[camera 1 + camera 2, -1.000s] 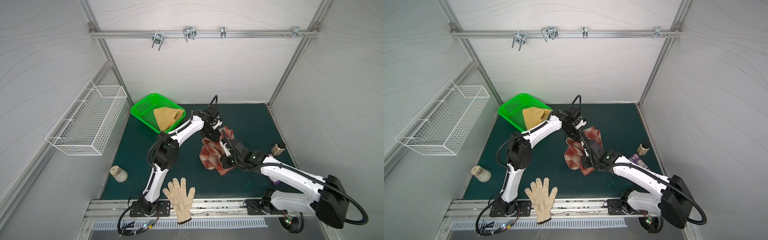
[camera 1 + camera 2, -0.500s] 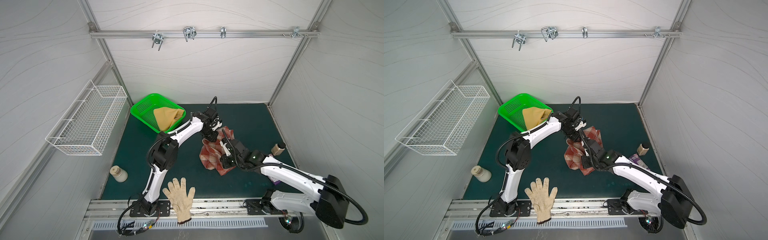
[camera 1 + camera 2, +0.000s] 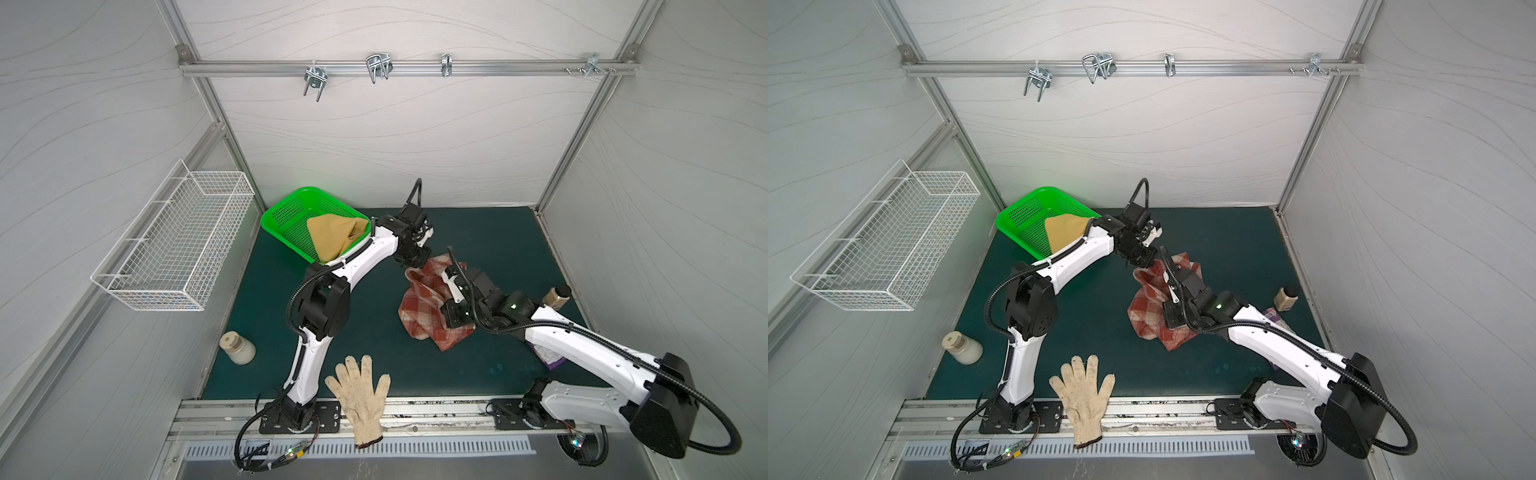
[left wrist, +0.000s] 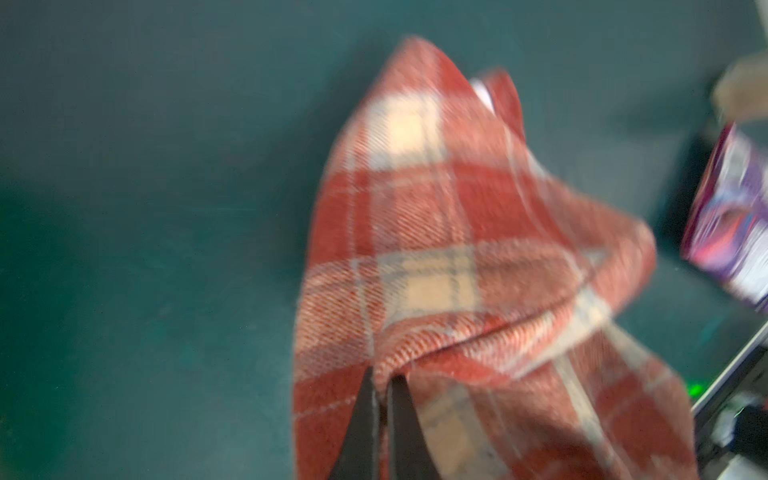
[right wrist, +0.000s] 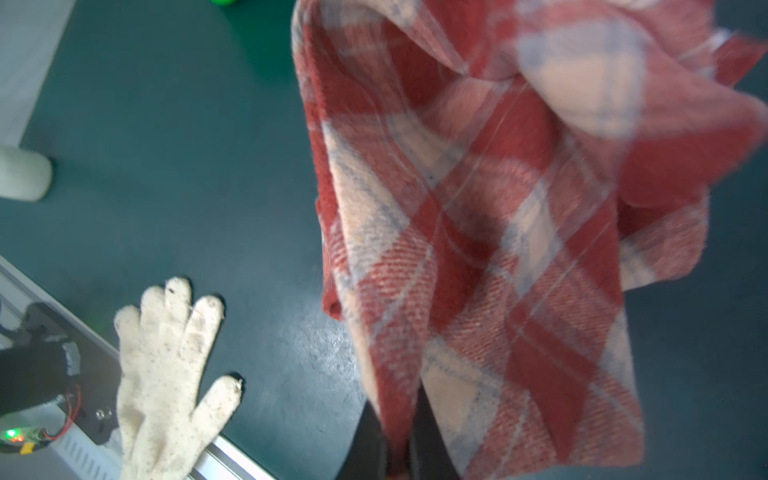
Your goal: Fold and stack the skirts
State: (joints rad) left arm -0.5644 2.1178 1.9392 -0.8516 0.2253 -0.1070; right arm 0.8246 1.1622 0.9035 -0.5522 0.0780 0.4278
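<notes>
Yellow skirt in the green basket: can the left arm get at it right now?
Probably not yet. The yellow skirt lies uncovered in the green basket, close beside the left arm, but the left hand is shut on the plaid skirt and would have to let go first.

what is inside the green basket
A mustard-yellow skirt lies bunched in the green basket. The cloth and the left arm hide its near corner, so anything beneath cannot be seen.
</notes>
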